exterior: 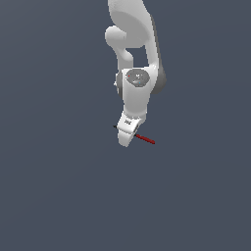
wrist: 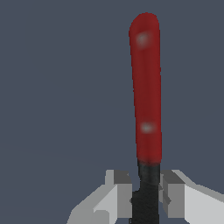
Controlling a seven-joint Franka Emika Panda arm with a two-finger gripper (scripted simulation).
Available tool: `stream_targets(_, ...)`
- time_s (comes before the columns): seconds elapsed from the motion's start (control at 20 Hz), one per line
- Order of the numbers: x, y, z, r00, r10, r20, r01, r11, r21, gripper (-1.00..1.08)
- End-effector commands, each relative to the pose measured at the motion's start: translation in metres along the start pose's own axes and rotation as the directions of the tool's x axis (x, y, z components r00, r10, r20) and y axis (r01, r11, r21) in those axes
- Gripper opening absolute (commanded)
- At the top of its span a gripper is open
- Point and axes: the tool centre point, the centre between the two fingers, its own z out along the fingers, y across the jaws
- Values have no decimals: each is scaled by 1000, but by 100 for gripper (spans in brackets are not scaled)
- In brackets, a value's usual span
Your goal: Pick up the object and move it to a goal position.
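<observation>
The object is a knife, with a red handle and a black blade. In the exterior view it sticks out of the white gripper point(exterior: 127, 136) toward the exterior view's right, and a small black tip shows on the gripper's other side. In the wrist view the red part point(wrist: 146, 87) runs away from the camera and the black end point(wrist: 147, 188) sits between the two grey fingers point(wrist: 122, 192). The gripper point(wrist: 146, 194) is shut on the black end of the knife.
The white arm point(exterior: 135, 49) comes down from the top of the exterior view. A plain dark blue-grey surface point(exterior: 59, 171) fills the background in both views.
</observation>
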Motion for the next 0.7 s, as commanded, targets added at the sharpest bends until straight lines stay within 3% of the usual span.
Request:
stream_targets(0.0, -5, 16, -24, 1000, 0, -1, 0, 1000, 1, -100)
stream_targets(0.65, -21, 81, -112, 1000, 4, 1, -4, 1000, -1, -100)
